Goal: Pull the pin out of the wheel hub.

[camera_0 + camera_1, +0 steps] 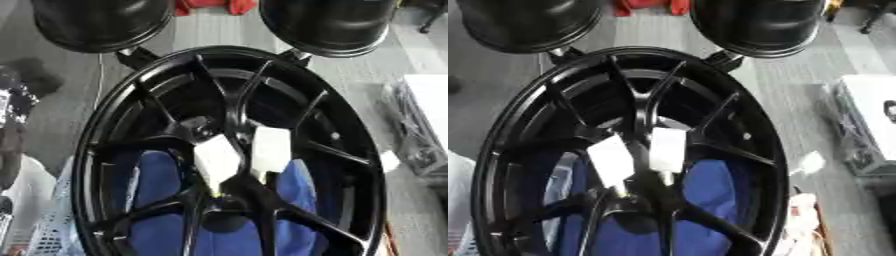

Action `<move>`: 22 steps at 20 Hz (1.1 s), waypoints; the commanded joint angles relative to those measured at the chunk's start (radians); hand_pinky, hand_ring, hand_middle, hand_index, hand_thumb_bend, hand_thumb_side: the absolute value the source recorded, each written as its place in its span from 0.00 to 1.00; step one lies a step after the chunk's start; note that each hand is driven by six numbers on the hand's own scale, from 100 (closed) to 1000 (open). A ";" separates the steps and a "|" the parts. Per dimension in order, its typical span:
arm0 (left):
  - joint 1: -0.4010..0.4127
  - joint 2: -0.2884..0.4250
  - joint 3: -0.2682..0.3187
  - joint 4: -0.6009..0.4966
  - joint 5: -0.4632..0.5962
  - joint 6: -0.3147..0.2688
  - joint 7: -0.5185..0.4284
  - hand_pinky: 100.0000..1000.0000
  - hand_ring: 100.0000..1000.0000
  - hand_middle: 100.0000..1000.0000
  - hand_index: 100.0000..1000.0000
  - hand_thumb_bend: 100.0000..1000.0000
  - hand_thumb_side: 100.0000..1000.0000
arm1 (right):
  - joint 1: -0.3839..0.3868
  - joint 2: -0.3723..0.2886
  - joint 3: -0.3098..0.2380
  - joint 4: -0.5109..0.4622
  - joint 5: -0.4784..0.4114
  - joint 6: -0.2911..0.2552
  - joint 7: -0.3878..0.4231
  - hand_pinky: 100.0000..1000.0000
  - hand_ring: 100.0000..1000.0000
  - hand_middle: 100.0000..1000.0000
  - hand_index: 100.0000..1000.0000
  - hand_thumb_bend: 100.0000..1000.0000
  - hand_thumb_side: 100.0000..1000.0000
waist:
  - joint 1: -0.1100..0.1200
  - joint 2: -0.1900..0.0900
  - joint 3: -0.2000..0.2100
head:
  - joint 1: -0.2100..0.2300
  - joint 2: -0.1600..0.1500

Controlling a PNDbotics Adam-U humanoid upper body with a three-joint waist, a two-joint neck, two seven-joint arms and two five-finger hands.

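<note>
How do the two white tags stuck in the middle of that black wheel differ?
The left white tag leans, its top tipped toward the left, while the right white tag stands nearly upright. The left tag sits lower on the wheel hub; the right tag reaches higher up. The left tag narrows toward its bottom; the right one stays rectangular. Both are plain white and sit side by side among the black spokes. Neither robot hand shows.

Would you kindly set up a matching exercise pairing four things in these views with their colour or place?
Things:
1. wheel
2. two tabs at the hub
3. cloth behind the spokes
4. red thing

Descriptions:
A. blue
B. top edge, between two dark round shapes
C. black, spoked
D. pale, side by side

Pairs: 1-C, 2-D, 3-A, 4-B

No robot hand shows in either view.
</note>
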 commanded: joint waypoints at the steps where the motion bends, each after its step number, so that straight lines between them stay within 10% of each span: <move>1: -0.009 0.013 0.008 -0.020 -0.005 0.000 0.004 0.82 0.69 0.59 0.74 0.00 0.70 | -0.007 -0.020 -0.026 -0.013 0.007 0.301 -0.323 0.69 0.84 0.85 0.76 0.30 0.00 | 0.001 -0.026 -0.003 | 0.001 -0.010; 10: -0.113 0.155 -0.013 -0.020 -0.140 -0.079 -0.005 0.82 0.70 0.61 0.75 0.00 0.57 | -0.021 -0.008 -0.075 -0.178 0.096 0.301 -0.396 0.53 0.74 0.76 0.63 0.00 0.13 | 0.013 -0.040 -0.004 | -0.001 0.004; 14: -0.205 0.266 -0.053 -0.020 -0.203 -0.138 -0.027 0.81 0.70 0.62 0.76 0.00 0.53 | -0.046 -0.004 -0.077 -0.226 0.163 0.301 -0.396 0.51 0.72 0.73 0.61 0.00 0.36 | 0.020 -0.045 0.000 | -0.006 0.010; 22: -0.351 0.414 -0.157 -0.020 -0.201 -0.190 -0.156 0.81 0.71 0.63 0.76 0.00 0.39 | -0.094 -0.001 -0.026 -0.229 0.247 0.233 -0.396 0.51 0.70 0.72 0.59 0.00 0.37 | 0.026 -0.050 0.005 | -0.013 0.015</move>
